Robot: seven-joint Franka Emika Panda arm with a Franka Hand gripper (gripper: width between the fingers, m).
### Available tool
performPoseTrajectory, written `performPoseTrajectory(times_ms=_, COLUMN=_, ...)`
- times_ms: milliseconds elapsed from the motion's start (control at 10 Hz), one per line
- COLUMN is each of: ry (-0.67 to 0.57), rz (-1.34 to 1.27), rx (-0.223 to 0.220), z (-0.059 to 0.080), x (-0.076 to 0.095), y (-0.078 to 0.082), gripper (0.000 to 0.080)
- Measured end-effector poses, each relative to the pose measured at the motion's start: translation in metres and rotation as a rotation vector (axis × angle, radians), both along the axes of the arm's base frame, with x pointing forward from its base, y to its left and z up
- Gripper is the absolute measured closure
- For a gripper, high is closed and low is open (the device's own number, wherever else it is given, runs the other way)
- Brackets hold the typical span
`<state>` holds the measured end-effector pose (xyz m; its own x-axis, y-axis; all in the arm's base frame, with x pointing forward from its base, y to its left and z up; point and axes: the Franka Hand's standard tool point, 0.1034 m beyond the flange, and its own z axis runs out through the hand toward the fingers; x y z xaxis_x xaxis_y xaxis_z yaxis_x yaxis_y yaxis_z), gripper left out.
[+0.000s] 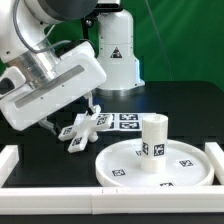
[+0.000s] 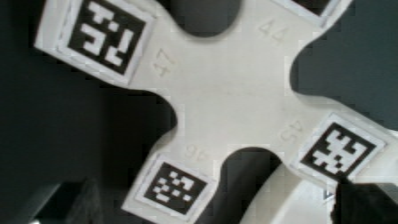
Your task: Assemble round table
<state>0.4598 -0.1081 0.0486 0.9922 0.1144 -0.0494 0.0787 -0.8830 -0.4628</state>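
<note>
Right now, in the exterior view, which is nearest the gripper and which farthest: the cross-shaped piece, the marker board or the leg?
1. Cross-shaped piece, right under the gripper.
2. Marker board, just to the exterior view's right.
3. Leg, upright on the round disc, farther right.

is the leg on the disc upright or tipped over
Upright: the leg stands on end on the round disc, flat top facing up.
</note>
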Motion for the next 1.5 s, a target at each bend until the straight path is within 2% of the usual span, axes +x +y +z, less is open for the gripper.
performPoseTrajectory(times_ms=100, ry=0.000, rz=0.000, rx=0.000, z=0.000, x=0.000, y=0.000, gripper=0.0150)
performPoseTrajectory(times_ms=300, ry=-0.102, rz=0.146, rx=0.006, z=-0.003, x=-0.005, y=0.001, gripper=0.0150)
performPoseTrajectory(times_ms=400, ry=-0.122, rz=0.169, rx=0.028, z=-0.002, x=-0.011, y=0.005, gripper=0.0150)
performPoseTrajectory(times_ms=500, ry=-0.122, rz=0.164, rx=0.029, z=0.001, x=-0.019, y=0.010, gripper=0.0150)
performPoseTrajectory(times_ms=600, ry=-0.123, rz=0.150, rx=0.012, z=0.003, x=-0.028, y=0.013, gripper=0.0150)
performPoseTrajectory(times_ms=1000, ry=-0.115, rz=0.156, rx=0.005, z=0.002, x=-0.030, y=0.010, gripper=0.0150)
performPoseTrajectory(times_ms=1300, ry=-0.036, rz=0.175, rx=-0.001, z=-0.006, x=-0.024, y=0.013, gripper=0.0150)
performPoseTrajectory(times_ms=1500, ry=0.020, rz=0.181, rx=-0.003, z=-0.010, x=-0.030, y=0.018, gripper=0.0150)
